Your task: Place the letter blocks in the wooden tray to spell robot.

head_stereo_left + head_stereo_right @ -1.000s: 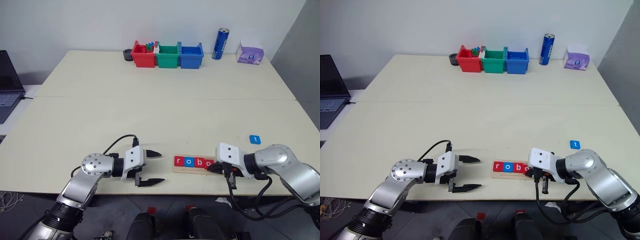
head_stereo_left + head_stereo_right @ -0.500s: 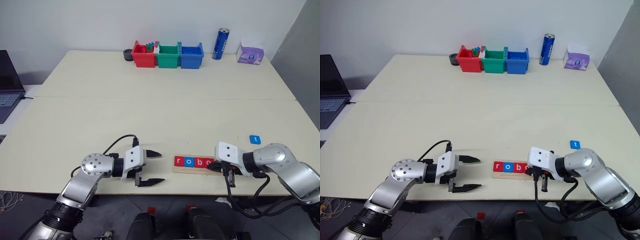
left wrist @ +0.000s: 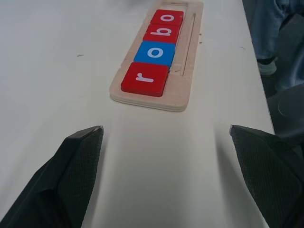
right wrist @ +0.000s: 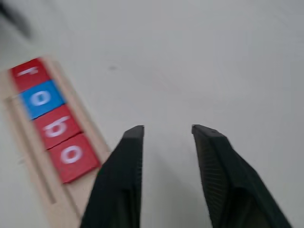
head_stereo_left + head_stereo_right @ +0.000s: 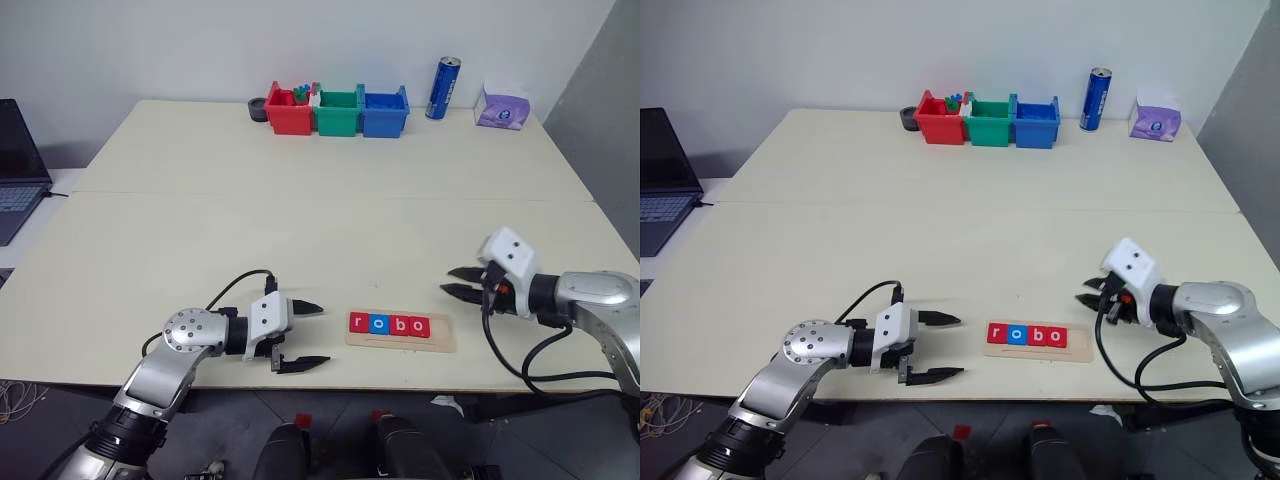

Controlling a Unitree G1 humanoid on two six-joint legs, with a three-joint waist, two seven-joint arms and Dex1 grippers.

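The wooden tray lies near the table's front edge. In it sit four letter blocks in a row: red r, blue o, red b and red o. The tray's right end is bare. My right gripper hovers open and empty, above the table just right of and beyond that bare end; in the right wrist view the right gripper shows the tiles beside its fingers. My left gripper rests open and empty left of the tray, pointing at the r block.
Red, green and blue bins stand at the table's far edge, with a blue can and a purple tissue pack to their right. A laptop sits off the left side.
My right gripper has left the tray's right end, risen, swung right and away, and opened. It now covers the blue t tile seen earlier. The left gripper has stayed put.
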